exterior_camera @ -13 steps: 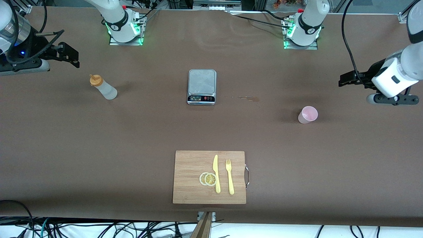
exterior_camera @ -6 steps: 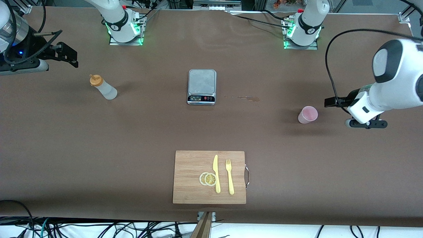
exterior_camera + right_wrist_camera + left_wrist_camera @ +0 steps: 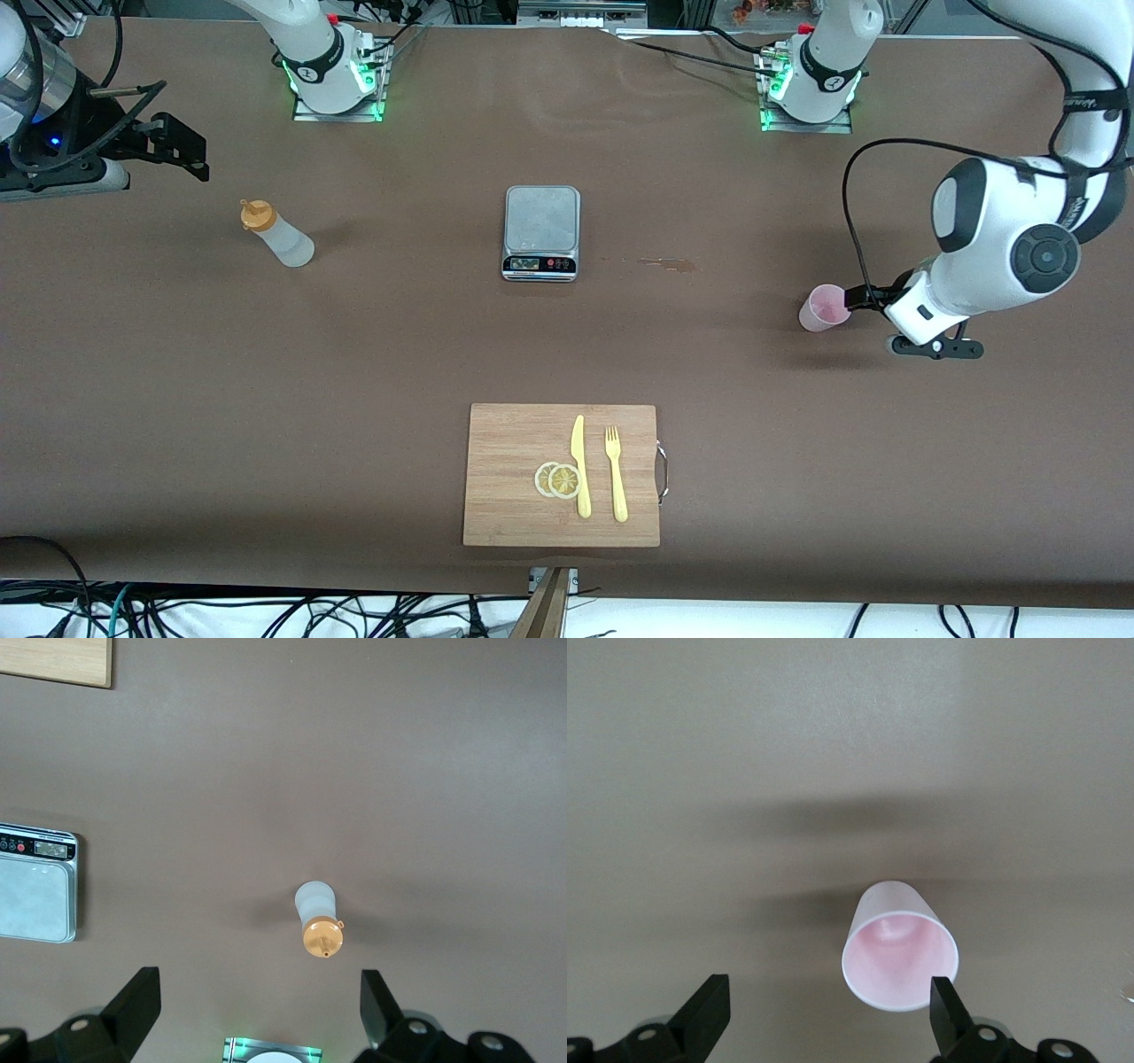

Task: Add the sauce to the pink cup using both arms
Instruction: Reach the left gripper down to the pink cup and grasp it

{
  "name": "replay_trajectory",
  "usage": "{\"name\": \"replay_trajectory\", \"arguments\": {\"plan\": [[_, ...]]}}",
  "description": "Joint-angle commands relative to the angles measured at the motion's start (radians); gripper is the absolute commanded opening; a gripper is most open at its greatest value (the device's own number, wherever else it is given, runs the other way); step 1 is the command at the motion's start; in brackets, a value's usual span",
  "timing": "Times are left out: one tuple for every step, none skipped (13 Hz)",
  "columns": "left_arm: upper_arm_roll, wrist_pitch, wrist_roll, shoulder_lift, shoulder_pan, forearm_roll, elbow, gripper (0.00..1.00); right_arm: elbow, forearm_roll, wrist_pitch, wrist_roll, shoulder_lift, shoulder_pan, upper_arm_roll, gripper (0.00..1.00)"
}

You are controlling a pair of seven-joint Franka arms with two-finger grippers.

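Observation:
The pink cup [image 3: 824,308] stands upright and empty on the brown table toward the left arm's end. My left gripper [image 3: 858,296] is still higher than the cup, open, fingers pointing at the cup. In the left wrist view the cup [image 3: 899,957] lies just ahead of the open left gripper [image 3: 828,1003], off-centre, close to one fingertip [image 3: 943,994]. The sauce bottle [image 3: 276,235], whitish with an orange cap, stands toward the right arm's end. My right gripper [image 3: 182,151] hangs open and empty above the table near it. The right wrist view shows the bottle [image 3: 317,921] ahead of the open right gripper [image 3: 257,997].
A grey kitchen scale [image 3: 541,232] sits mid-table, also in the right wrist view [image 3: 35,895]. A wooden cutting board [image 3: 505,443] near the front edge carries a yellow knife [image 3: 580,465], a fork [image 3: 615,474] and lemon slices [image 3: 558,479]. A small stain [image 3: 663,262] lies beside the scale.
My left arm has swung down and in toward the pink cup, bringing its open gripper nearer to it. The right arm has barely moved. The cup and bottle have not moved.

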Motion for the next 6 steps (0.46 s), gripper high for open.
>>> {"name": "replay_trajectory", "arguments": {"plan": [[-0.004,0.083,0.021,-0.015,0.01,0.022,-0.078,0.99,0.013,0.003,-0.017,0.009,-0.003,0.0,-0.003,1.0],[-0.004,0.105,0.023,-0.015,0.01,0.022,-0.098,0.98,0.013,0.003,-0.017,0.009,-0.003,0.0,-0.003,1.0],[-0.004,0.143,0.034,-0.013,0.012,0.022,-0.121,0.98,0.013,0.003,-0.017,0.009,-0.003,0.0,-0.003,1.0],[-0.001,0.183,0.046,-0.01,0.015,0.022,-0.142,0.98,0.013,0.003,-0.017,0.009,-0.004,0.0,-0.003,1.0],[0.002,0.205,0.055,-0.004,0.019,0.02,-0.153,0.98,0.013,0.003,-0.017,0.009,-0.003,0.0,-0.003,1.0],[0.002,0.208,0.055,-0.002,0.024,0.02,-0.156,0.97,0.013,0.003,-0.017,0.009,-0.003,-0.001,-0.003,1.0]]}}
